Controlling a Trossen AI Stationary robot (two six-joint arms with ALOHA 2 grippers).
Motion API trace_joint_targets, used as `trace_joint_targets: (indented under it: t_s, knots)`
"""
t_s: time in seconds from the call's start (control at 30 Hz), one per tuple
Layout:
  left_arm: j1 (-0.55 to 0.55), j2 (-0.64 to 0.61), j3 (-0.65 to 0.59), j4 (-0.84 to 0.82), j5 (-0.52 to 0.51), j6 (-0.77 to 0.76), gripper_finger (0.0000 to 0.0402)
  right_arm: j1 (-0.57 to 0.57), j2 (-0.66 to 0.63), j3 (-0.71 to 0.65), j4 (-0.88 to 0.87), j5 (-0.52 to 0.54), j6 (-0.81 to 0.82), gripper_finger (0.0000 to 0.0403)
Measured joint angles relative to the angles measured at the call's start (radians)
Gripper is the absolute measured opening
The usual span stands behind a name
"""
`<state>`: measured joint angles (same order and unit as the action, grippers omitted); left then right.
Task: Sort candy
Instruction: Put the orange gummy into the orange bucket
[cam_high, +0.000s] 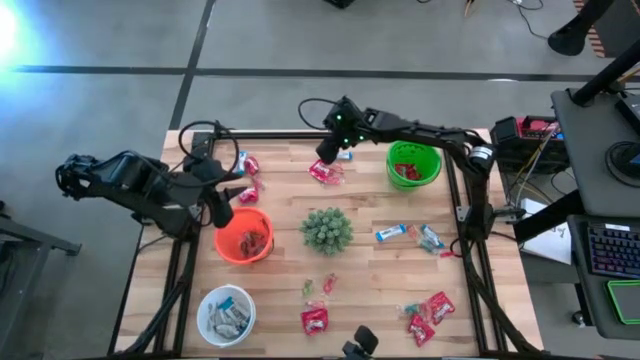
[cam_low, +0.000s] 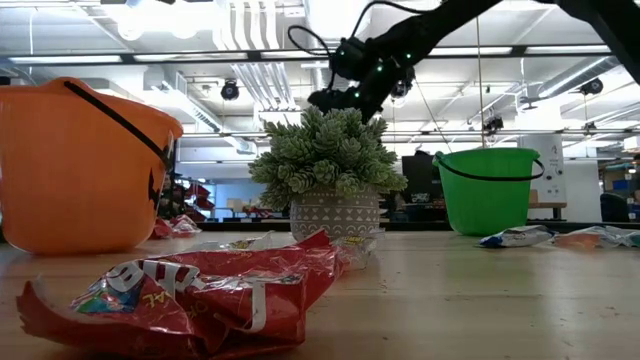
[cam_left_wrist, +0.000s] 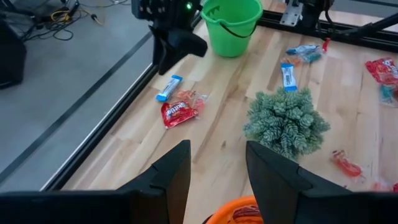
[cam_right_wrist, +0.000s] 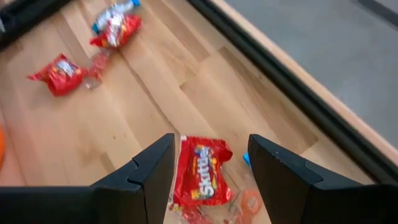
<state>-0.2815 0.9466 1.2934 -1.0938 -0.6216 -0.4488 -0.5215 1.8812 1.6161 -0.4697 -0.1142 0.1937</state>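
From above, we see the right gripper (cam_high: 330, 150) poised over a red candy packet (cam_high: 324, 172) near the far edge of the pale wooden slatted table (cam_high: 370, 275), beside the green plastic bucket (cam_high: 413, 165). The left gripper (cam_high: 222, 215) hangs at the rim of the orange plastic bucket (cam_high: 243, 237). More wrapped candy (cam_high: 428, 312) lies scattered around a spiky green potted plant (cam_high: 326, 229), and a white bucket (cam_high: 226, 315) holds pale wrappers.

At table level, we find a crumpled red wrapper (cam_low: 190, 292) filling the foreground, the plant behind it.

Through the left wrist camera, we see its dark fingers (cam_left_wrist: 169, 180) parted and empty above the orange rim.

Through the right wrist camera, we see its fingers (cam_right_wrist: 152, 171) about half open, holding nothing, with the red packet lying on the wood between them.
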Motion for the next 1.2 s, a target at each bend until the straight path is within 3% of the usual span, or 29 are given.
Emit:
trace_joint_targets:
  t_s: [1.2]
  knots:
    - [0.012,0.003,0.000,0.024,0.002,0.004,0.0137,0.015,0.147,0.000,-0.215,0.017,0.228,0.0208]
